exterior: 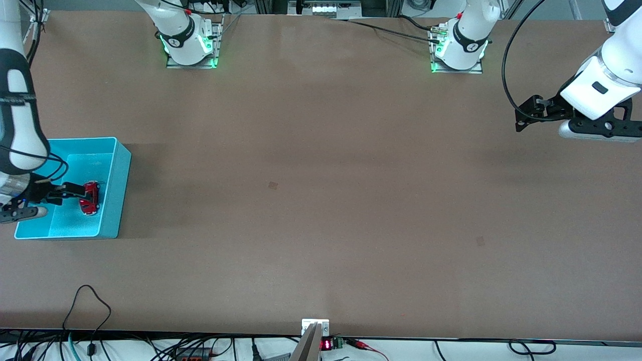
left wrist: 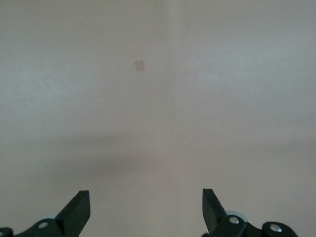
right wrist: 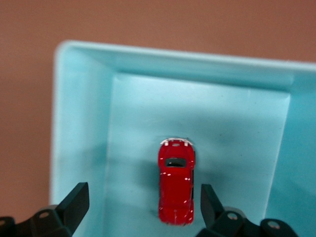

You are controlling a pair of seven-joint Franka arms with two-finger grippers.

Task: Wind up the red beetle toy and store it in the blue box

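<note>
The red beetle toy [exterior: 90, 198] lies on the floor of the blue box [exterior: 114, 185], which stands at the right arm's end of the table. My right gripper [exterior: 67, 194] hangs over the box, open and empty. In the right wrist view the toy [right wrist: 176, 181] sits between my spread fingers, closer to one fingertip [right wrist: 210, 197] and apart from both, inside the box's walls [right wrist: 79, 123]; the gripper [right wrist: 143, 197] holds nothing. My left gripper [exterior: 524, 116] waits open and empty over bare table at the left arm's end, and in its own wrist view [left wrist: 145, 202] only table shows.
A small dark patch [exterior: 273, 185] marks the table's middle and shows in the left wrist view [left wrist: 139, 65]. Cables [exterior: 90, 301] lie along the table's near edge. The arm bases [exterior: 190, 45] stand at the table's farthest edge.
</note>
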